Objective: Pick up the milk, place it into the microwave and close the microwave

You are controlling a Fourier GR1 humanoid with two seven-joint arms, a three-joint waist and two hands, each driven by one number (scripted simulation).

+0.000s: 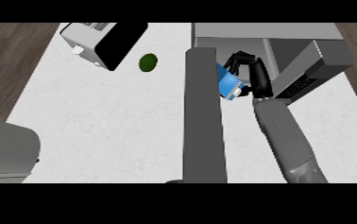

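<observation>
A blue and white milk carton (228, 81) hangs tilted in my right hand (252, 74), whose black fingers curl round it from the right. Carton and hand are just in front of the microwave's open cavity (241, 46) at the top right. The microwave's door (204, 116) stands open, seen edge-on as a long grey slab running down the middle of the view, right beside the carton on its left. The door hides part of the carton. My left hand does not show.
A toaster (105, 41) stands at the counter's top left, with a dark green avocado-like fruit (148, 62) beside it. A grey rounded object (17, 154) sits at the lower left edge. Dark floor borders the white counter (105, 119) on the left.
</observation>
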